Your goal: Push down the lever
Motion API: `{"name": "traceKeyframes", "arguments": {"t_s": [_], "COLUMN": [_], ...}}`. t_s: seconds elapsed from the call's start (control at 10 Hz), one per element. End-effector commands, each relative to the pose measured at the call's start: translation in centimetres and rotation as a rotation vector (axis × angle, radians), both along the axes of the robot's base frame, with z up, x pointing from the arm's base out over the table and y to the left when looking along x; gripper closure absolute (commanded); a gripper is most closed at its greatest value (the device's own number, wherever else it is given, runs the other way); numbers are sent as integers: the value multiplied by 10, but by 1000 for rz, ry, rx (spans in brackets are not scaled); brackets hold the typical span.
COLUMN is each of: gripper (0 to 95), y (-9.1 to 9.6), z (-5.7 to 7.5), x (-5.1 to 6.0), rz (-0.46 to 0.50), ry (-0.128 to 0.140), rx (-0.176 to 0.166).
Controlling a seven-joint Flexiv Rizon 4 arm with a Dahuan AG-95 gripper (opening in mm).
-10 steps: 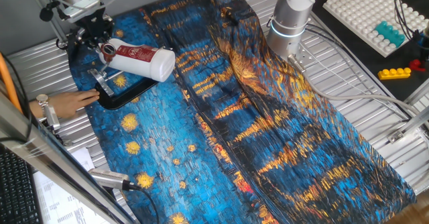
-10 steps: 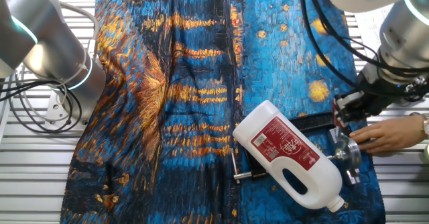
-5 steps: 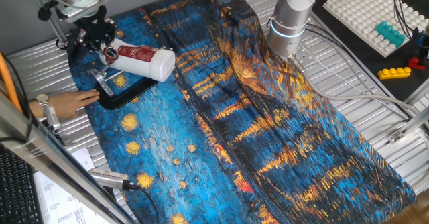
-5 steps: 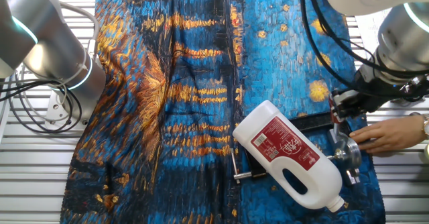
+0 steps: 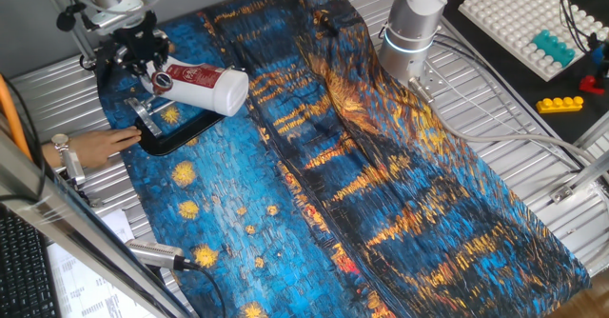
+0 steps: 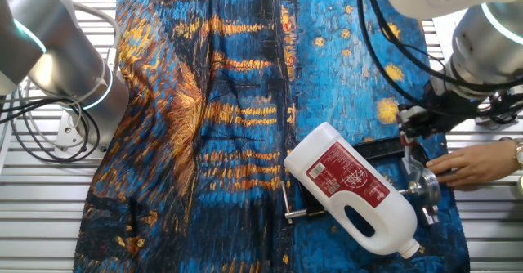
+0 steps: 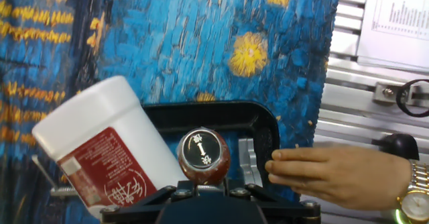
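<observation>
The clamp has a black base (image 5: 181, 135) on the blue cloth at the far left. Its lever (image 5: 147, 116) is a thin silver bar that slants over the base's left end. It also shows in the other fixed view (image 6: 421, 187) and in the hand view (image 7: 245, 158). I can make out its red-brown tip. My gripper (image 5: 145, 59) hovers just above the clamp, close to the lever's red-brown tip. It is at the lever, and its fingers are slightly open.
The white bottle with the red label (image 6: 359, 187) lies on its side across the clamp's base. A person's hand (image 7: 328, 174) rests on the base's edge beside the lever, also seen in the fixed view (image 5: 90, 147). A second arm's base (image 5: 411, 32) stands at the back.
My gripper has shifted a little along the clamp away from the bottle's cap. The bottle, clamp and hand have not moved.
</observation>
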State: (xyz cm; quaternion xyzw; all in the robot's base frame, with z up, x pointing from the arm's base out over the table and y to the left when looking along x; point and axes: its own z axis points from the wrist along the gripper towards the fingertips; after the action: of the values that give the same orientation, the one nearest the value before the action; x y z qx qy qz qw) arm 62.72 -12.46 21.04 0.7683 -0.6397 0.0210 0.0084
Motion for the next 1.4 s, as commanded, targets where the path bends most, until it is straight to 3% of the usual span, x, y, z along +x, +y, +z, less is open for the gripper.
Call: {"name": "traceKeyframes", "arguments": {"t_s": [0.1,0.3,0.7,0.9,1.1,1.2,1.4], "gripper": [760,760,760,760,760,760,760], "y": [1,1,1,1,1,1,1], "z": [-2,-3,-3,-3,-3,-3,-3], "x": [1,1,1,1,1,1,1], "rz": [-5,-16,72,124,124,114,128], "ry": [-1,-2,-21,-39,-50,-72,-70], "rx": [17,50,55,33,39,35,49]}}
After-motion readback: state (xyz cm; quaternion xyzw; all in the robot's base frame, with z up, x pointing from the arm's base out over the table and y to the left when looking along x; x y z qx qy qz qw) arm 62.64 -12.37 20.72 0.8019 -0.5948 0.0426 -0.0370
